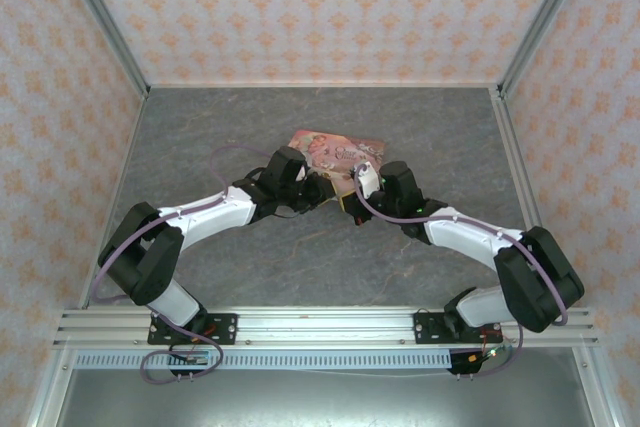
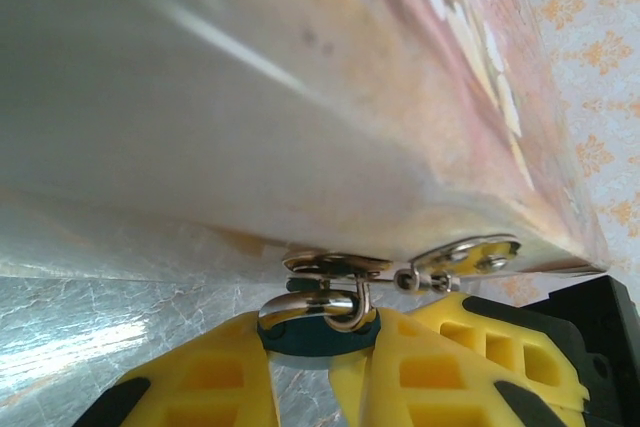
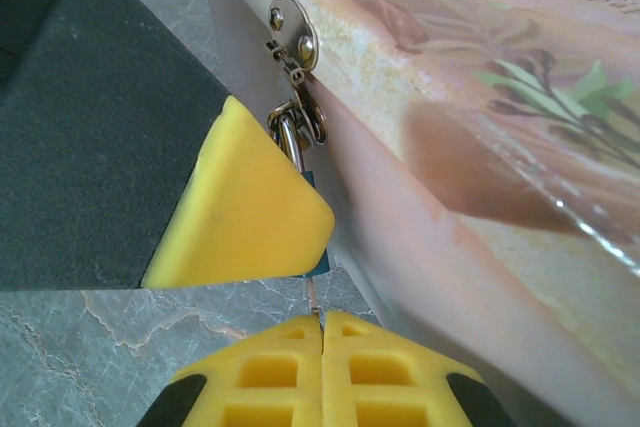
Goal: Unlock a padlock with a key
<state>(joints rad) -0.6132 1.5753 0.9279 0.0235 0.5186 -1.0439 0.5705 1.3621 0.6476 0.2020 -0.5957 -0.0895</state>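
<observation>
The small teal padlock (image 2: 318,337) hangs by its metal shackle (image 2: 312,305) from the hasp (image 2: 335,265) on the front of the pink box (image 1: 335,150). My left gripper (image 2: 320,339) is shut on the padlock body, one yellow finger on each side. My right gripper (image 3: 322,327) is shut on the key (image 3: 315,299). Its thin blade runs up from the fingertips to the underside of the padlock (image 3: 321,261), which the left gripper's finger (image 3: 240,212) mostly hides. From above, the left gripper (image 1: 322,190) and right gripper (image 1: 352,197) meet at the box's near edge.
The pink picture-printed box (image 3: 470,77) lies tilted mid-table on the grey marbled surface (image 1: 300,267). A second hasp plate (image 3: 293,27) is riveted to its side wall. Patterned walls enclose the table on three sides.
</observation>
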